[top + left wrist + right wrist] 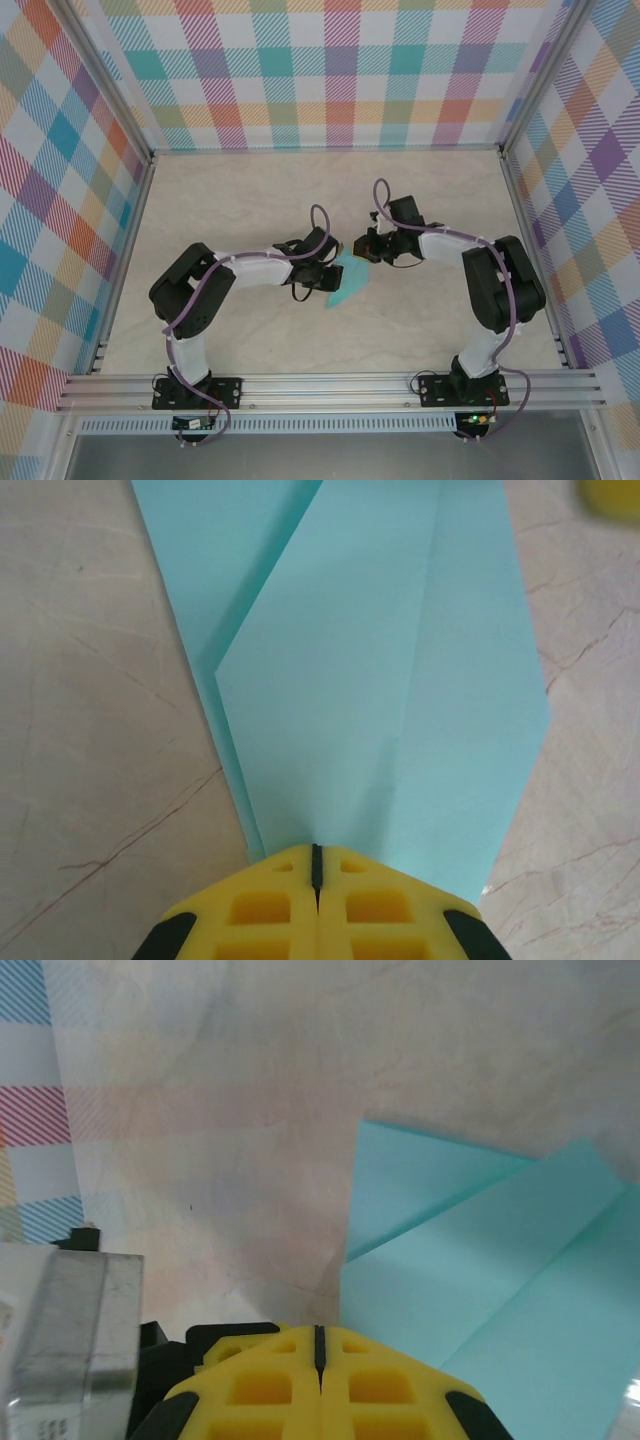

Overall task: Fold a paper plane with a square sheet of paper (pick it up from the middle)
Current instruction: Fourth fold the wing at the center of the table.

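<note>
Reaching inward from their bases at the near edge, the 2 arms bend at the elbow and bring their wrists together over the middle of the table (250, 200), the left arm sweeping in from the left and the right arm folding back in from the right. The left gripper (322, 272) sits low at the left edge of the paper plane (347, 283), a part-folded turquoise shape lying flat between the 2 wrists, its point toward the near side. The right gripper (360, 252) is at the far right end of that paper. In the left wrist view, the left gripper (315, 865) has its 2 yellow fingers pressed together with only a thin seam between them. Their tips meet the narrow end of the paper plane (380, 680), whose overlapping flaps and creases spread away from them; whether they pinch it or merely rest on it cannot be told. In the right wrist view, the right gripper (320, 1345) likewise has its fingers closed tight, just beside a folded corner of the paper plane (480, 1280).
</note>
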